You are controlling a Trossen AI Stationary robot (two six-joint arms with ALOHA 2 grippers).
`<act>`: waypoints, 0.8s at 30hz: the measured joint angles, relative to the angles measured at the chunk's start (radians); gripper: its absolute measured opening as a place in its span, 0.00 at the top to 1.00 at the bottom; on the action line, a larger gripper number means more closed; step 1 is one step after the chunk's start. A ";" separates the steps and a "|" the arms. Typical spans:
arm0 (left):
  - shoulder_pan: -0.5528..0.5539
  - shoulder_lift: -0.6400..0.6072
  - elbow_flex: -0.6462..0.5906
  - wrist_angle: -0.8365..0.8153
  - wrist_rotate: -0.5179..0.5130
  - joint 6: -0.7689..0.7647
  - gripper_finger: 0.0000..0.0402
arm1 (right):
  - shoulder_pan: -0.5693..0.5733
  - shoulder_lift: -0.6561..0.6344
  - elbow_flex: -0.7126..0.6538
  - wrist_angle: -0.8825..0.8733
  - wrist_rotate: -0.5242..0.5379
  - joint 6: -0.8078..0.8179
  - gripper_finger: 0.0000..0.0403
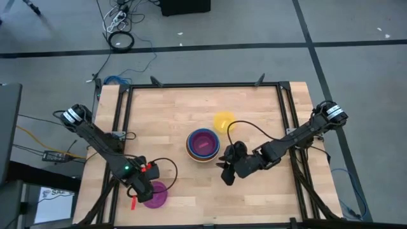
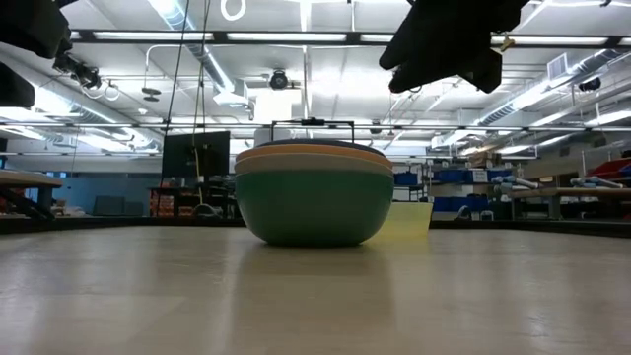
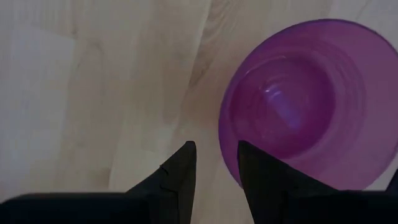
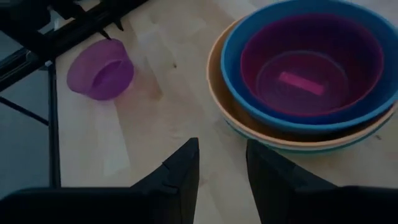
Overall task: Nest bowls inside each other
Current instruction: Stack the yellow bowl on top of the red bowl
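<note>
A stack of nested bowls stands mid-table on its teal bottom bowl. Orange and blue bowls sit inside that, with a pinkish-purple bowl innermost. A yellow bowl stands just beyond the stack. A small magenta bowl sits upright near the front left edge. My left gripper hangs open over its rim, pointing down, one finger over the inside and one outside. My right gripper is open and holds nothing, raised above the table on the near right side of the stack. My left gripper comes at the magenta bowl's rim from above, one finger on either side of the wall. Whether a finger touches the rim, I cannot tell. The bowl rests on the table.
A black metal frame runs along the table's edges. Bare wood lies between the magenta bowl and the stack. The left arm reaches in from the left side.
</note>
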 joint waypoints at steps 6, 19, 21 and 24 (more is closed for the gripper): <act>0.001 -0.003 0.000 -0.001 -0.005 0.020 0.68 | -0.050 0.000 0.005 -0.169 0.164 -0.002 0.70; 0.022 -0.005 0.049 -0.010 -0.041 0.079 0.68 | -0.469 0.000 0.078 -0.325 -0.228 -0.268 0.59; 0.022 -0.005 0.087 -0.009 -0.079 0.106 0.68 | -0.521 0.000 0.082 -0.394 -0.331 -0.281 0.57; 0.022 -0.005 0.148 -0.018 -0.137 0.143 0.68 | -0.575 0.000 0.081 -0.503 -0.425 -0.320 0.56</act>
